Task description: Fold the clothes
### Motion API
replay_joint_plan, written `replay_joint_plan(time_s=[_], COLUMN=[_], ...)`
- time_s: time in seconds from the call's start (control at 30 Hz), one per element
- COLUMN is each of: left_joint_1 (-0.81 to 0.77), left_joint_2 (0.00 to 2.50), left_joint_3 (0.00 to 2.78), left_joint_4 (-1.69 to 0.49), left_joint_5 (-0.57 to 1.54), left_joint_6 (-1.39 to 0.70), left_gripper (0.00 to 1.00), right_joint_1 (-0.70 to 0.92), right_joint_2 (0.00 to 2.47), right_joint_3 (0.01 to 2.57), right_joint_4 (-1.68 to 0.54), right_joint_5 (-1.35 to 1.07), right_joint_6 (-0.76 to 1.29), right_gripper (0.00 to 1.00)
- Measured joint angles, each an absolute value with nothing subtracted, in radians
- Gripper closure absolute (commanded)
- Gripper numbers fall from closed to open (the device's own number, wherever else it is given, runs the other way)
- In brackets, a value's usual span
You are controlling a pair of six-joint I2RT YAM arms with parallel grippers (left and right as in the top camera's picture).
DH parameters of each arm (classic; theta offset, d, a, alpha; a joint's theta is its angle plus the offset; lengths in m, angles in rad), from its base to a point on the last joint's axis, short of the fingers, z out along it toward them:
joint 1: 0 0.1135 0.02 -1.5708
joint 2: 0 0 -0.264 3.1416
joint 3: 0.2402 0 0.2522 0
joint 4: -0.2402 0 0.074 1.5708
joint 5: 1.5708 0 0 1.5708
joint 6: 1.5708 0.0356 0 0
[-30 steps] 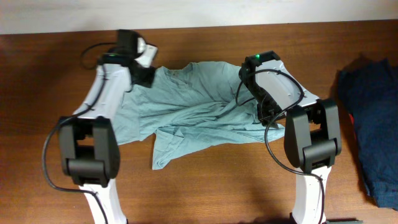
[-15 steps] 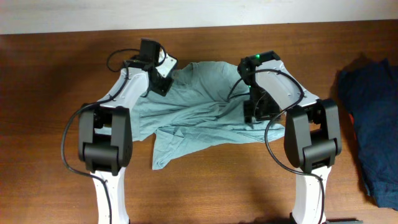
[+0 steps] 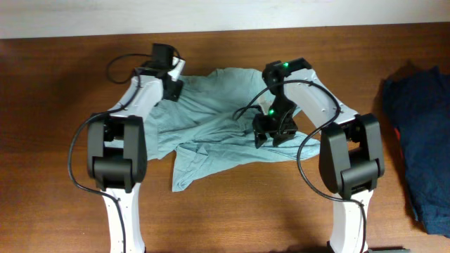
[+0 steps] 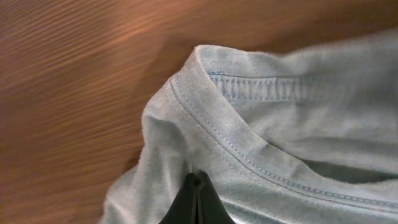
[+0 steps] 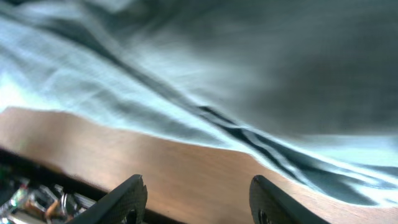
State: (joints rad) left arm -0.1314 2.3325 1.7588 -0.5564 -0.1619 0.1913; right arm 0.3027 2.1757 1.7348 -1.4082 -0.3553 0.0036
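A light teal T-shirt point(image 3: 218, 119) lies crumpled on the brown table. My left gripper point(image 3: 171, 88) is at the shirt's upper left corner. In the left wrist view its fingers point(image 4: 198, 186) are pressed together, pinching a ridge of the shirt's point(image 4: 261, 143) fabric just below the ribbed collar point(image 4: 205, 112). My right gripper point(image 3: 271, 133) hovers over the shirt's right half near its lower hem. In the blurred right wrist view it point(image 5: 199, 193) is open and empty, over bare wood, with the shirt's edge point(image 5: 186, 93) ahead of it.
A pile of dark navy clothes point(image 3: 422, 133) lies at the table's right edge. Bare wood point(image 3: 232, 211) runs along the front of the table. A white wall point(image 3: 225, 14) borders the far edge behind the shirt.
My left gripper swung right along the shirt's top edge, then back a little, to the collar. My right gripper moved down and left over the shirt's right half.
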Motion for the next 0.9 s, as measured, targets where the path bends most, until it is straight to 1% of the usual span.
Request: replay_joint_plan(time_s=[0.17,0.2,0.27,0.33,0.43,0.47,0.53,0.57,0.63,0.67,0.7,0.73,0.8,0.9], left_joint_1=[-0.026,-0.002,0.047,0.090,0.122,0.127,0.130,0.129,0.128,0.128,0.128,0.128,0.128,0.128], left_joint_2=[2.341,2.341,2.341,2.341,2.341,2.341,2.341,2.341,2.341,2.341,2.341,2.341,2.341,2.341], left_joint_3=[1.774,1.776,1.779,1.782,1.784,1.784,1.785,1.785,1.785,1.785,1.786,1.786,1.787,1.789], left_joint_4=[-0.603,-0.613,-0.636,-0.658,-0.676,-0.680,-0.687,-0.689,-0.695,-0.697,-0.701,-0.704,-0.711,-0.722], left_joint_5=[-0.221,-0.229,-0.243,-0.255,-0.268,-0.271,-0.282,-0.286,-0.291,-0.293,-0.294,-0.297,-0.299,-0.304], left_joint_6=[0.059,0.040,0.006,-0.019,-0.033,-0.036,-0.044,-0.046,-0.047,-0.047,-0.047,-0.047,-0.047,-0.047], left_gripper=[1.00,1.00,1.00,1.00,1.00,1.00,1.00,1.00,1.00,1.00,1.00,1.00,1.00,1.00], right_joint_1=[0.376,0.400,0.441,0.516,0.573,0.616,0.683,0.712,0.768,0.789,0.817,0.841,0.883,0.897], right_joint_2=[2.173,2.173,2.173,2.173,2.173,2.173,2.173,2.173,2.173,2.173,2.173,2.173,2.173,2.173], right_joint_3=[1.735,1.735,1.735,1.735,1.735,1.735,1.735,1.735,1.735,1.735,1.735,1.735,1.735,1.735], right_joint_4=[-1.385,-1.369,-1.341,-1.280,-1.229,-1.191,-1.142,-1.127,-1.102,-1.093,-1.079,-1.068,-1.045,-1.013], right_joint_5=[-0.422,-0.431,-0.440,-0.451,-0.446,-0.440,-0.423,-0.414,-0.385,-0.368,-0.336,-0.302,-0.224,-0.156], right_joint_6=[-0.073,-0.083,-0.087,-0.080,-0.065,-0.052,-0.037,-0.033,-0.024,-0.018,0.010,0.037,0.120,0.220], right_gripper=[0.40,0.37,0.35,0.33,0.32,0.32,0.25,0.19,0.14,0.13,0.10,0.09,0.09,0.11])
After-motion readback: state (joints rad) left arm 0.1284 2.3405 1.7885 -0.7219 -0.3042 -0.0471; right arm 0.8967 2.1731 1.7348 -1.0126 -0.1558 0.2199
